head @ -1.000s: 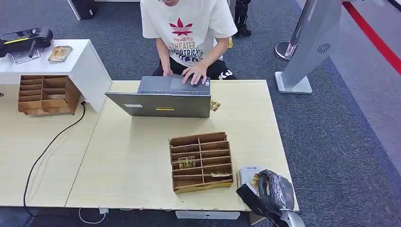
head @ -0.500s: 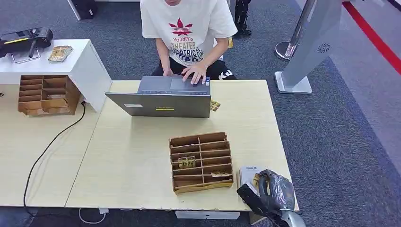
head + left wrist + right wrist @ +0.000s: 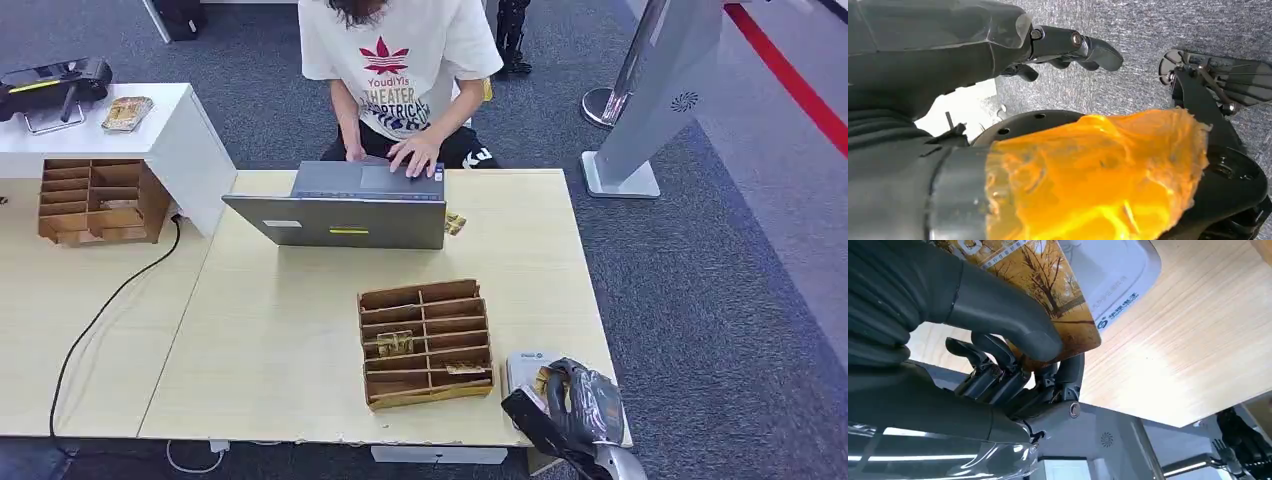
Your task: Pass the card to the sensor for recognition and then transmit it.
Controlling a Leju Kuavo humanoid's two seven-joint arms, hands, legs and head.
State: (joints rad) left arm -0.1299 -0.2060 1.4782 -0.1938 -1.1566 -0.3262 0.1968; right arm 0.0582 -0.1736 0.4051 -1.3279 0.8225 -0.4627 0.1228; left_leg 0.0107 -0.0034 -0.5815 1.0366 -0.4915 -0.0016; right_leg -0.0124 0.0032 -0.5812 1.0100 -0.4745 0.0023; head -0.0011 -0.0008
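Card (image 3: 1048,300) | pinched by right hand (image 3: 580,405) over white sensor (image 3: 1108,275), lower right | left hand (image 3: 1068,47) empty, open | risk: slip if grip loosened.

"YoudiYis THEATER" is printed in red and dark letters under a red leaf mark on the person's white shirt (image 3: 398,50); small print on the card (image 3: 1040,287) and sensor (image 3: 1113,275) cannot be read

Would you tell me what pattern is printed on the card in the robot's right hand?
Golden autumn trees; the card shows best in the right wrist view.
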